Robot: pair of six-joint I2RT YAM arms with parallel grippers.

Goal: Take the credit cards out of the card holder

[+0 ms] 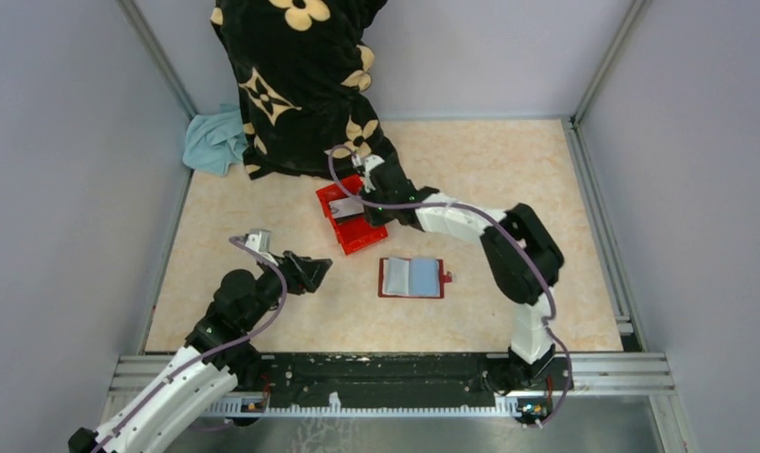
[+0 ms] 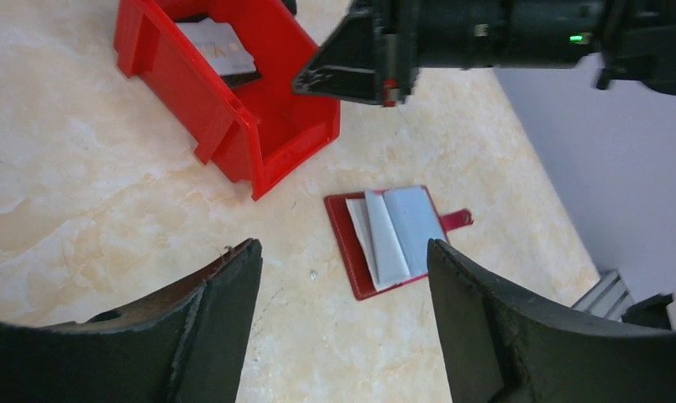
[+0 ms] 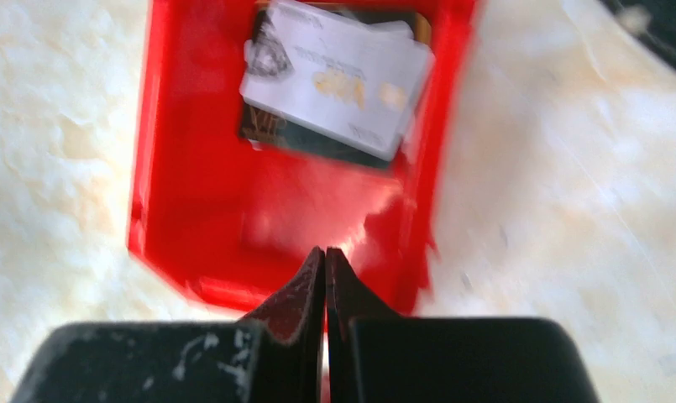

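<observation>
The credit cards (image 3: 334, 80) in the red box (image 3: 191, 193) show blurred print.

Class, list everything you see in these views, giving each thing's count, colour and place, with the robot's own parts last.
card holder: one, dark red, lying open mid-table
credit cards: two faces showing, pale blue-grey, in the card holder
box: one, bright red, behind the card holder
boxed cards: at least two, pale on dark, inside the box
patterned cloth: one, black with cream flowers, back
small cloth: one, teal, back left
table: one, beige marbled
left gripper: one, black, open, left of the card holder
right gripper: one, black, shut, over the box
</observation>
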